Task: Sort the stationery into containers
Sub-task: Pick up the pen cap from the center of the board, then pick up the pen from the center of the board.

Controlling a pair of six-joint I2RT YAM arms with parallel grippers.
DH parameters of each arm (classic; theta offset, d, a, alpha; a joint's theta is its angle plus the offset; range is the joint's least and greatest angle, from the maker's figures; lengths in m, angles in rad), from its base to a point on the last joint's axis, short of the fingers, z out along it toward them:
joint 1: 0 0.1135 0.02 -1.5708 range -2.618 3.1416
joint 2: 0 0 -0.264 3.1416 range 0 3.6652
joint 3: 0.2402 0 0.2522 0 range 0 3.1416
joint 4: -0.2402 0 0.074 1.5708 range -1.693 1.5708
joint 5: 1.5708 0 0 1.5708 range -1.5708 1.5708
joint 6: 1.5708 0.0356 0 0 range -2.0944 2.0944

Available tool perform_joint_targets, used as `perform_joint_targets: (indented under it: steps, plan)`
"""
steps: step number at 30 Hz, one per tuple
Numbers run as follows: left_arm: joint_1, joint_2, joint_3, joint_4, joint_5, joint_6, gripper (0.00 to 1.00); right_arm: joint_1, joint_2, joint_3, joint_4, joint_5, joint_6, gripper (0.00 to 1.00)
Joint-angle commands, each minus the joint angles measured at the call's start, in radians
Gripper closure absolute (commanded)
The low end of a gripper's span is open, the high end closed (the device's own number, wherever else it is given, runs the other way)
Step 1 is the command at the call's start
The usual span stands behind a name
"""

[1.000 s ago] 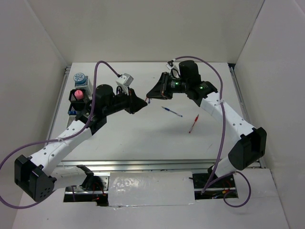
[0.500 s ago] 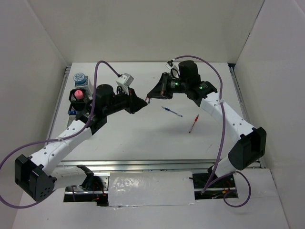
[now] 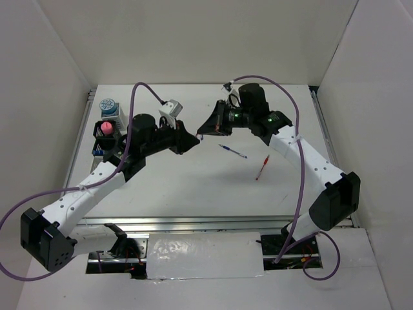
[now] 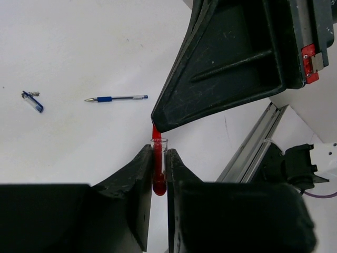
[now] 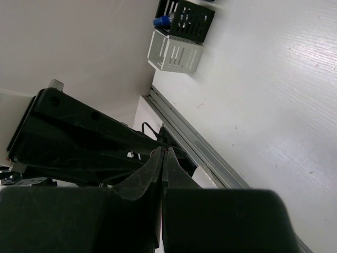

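Observation:
My left gripper (image 3: 192, 142) (image 4: 159, 158) is shut on the short red piece (image 4: 158, 176), a clear tube with red inside, held above the table. A thin red stem rises from it to my right gripper (image 3: 201, 134) (image 5: 162, 153), which is shut on that stem's tip. The two grippers meet tip to tip. The blue pen (image 3: 232, 151) (image 4: 117, 98) and the red pen (image 3: 262, 167) lie on the table to the right. A small blue-capped clear item (image 4: 32, 101) lies near the blue pen. The containers stand at the far left: white slotted (image 3: 110, 111) (image 5: 175, 52) and black mesh (image 3: 103, 132) (image 5: 190, 18).
A blue-white tin (image 3: 108, 104) sits in the white box and a pink block (image 3: 106, 128) in the black one. A blue item (image 5: 162, 21) shows beside the mesh box. White walls enclose the table; a metal rail (image 5: 205, 150) runs along its edge.
My right gripper has closed. The pens and containers have not moved.

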Motion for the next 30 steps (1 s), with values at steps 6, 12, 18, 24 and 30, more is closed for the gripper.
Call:
perform_joint_targets:
  steps: [6, 12, 18, 24, 30]
  plan:
    - [-0.012, -0.011, 0.031, 0.040, 0.035, 0.032, 0.74, 0.012, -0.022, -0.006, 0.001, 0.017, -0.013, 1.00]
    - [0.003, -0.025, 0.026, 0.032, 0.040, 0.061, 1.00, 0.004, -0.034, 0.046, -0.071, 0.125, -0.108, 0.53]
    - [0.043, -0.097, -0.023, -0.085, 0.028, 0.150, 1.00, -0.220, -0.095, 0.037, -0.206, 0.208, -0.304, 0.37]
    - [0.095, -0.195, -0.112, -0.123, -0.015, 0.209, 1.00, -0.434, -0.068, -0.061, -0.433, 0.404, -0.646, 0.75]
    - [0.121, -0.215, -0.134, -0.132, -0.009, 0.197, 1.00, -0.484, 0.020, -0.175, -0.486, 0.541, -0.738, 0.77]
